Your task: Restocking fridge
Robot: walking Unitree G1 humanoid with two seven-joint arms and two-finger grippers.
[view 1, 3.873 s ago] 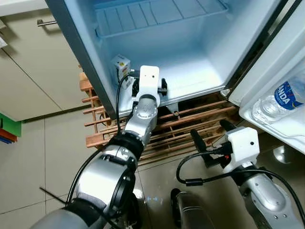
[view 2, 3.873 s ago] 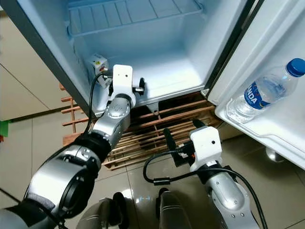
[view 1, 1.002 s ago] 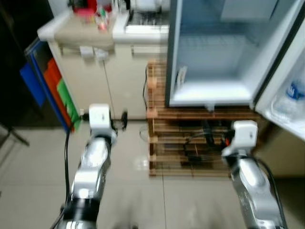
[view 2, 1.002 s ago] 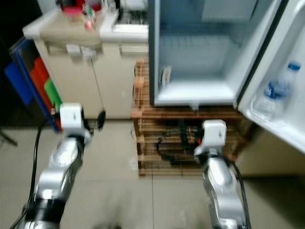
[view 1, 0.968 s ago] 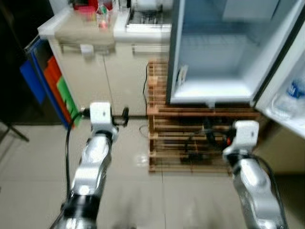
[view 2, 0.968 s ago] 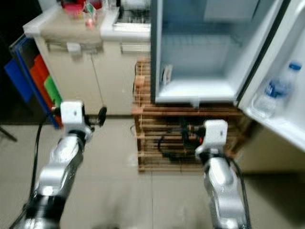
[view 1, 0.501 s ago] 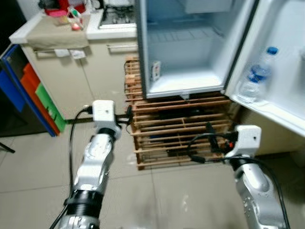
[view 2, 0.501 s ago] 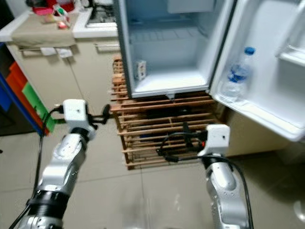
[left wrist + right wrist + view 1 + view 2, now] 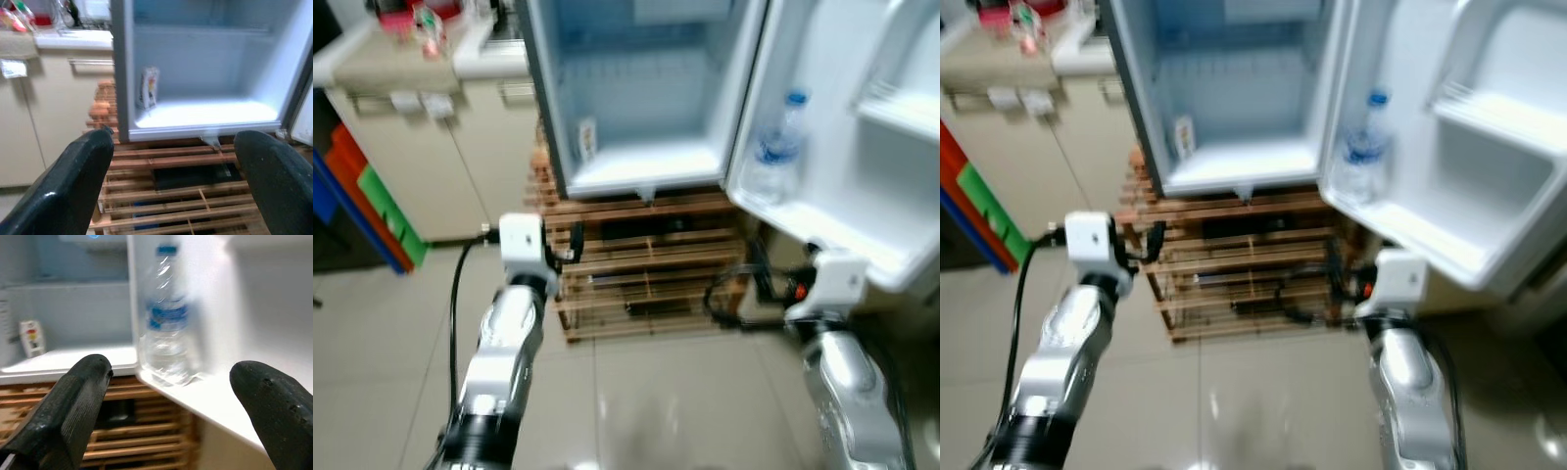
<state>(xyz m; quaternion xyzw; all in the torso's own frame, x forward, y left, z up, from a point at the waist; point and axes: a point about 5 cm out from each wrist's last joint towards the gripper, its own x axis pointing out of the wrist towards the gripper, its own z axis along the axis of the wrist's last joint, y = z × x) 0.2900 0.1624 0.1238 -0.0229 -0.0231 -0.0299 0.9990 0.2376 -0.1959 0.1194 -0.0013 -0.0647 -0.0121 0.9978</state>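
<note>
The small fridge [image 9: 636, 98] stands open on a wooden slatted rack [image 9: 646, 279], and its inner compartment looks bare apart from a small carton by the side wall. A clear water bottle with a blue cap and label [image 9: 773, 147] stands upright in the lower door shelf [image 9: 822, 230]. My left gripper [image 9: 172, 142] is open and holds nothing, in front of the rack's left end. My right gripper [image 9: 168, 367] is open too, low in front of the door shelf and facing the bottle [image 9: 168, 328].
A beige cabinet [image 9: 421, 147] with a cluttered counter stands left of the fridge. Coloured panels [image 9: 367, 191] lean at the far left. The open door [image 9: 862, 117] juts out over my right arm. Tiled floor [image 9: 646, 401] lies in front of the rack.
The view has swung right and blurred, so the fridge sits further left in the picture and more of the door shows. Both arms stay held forward with open fingers.
</note>
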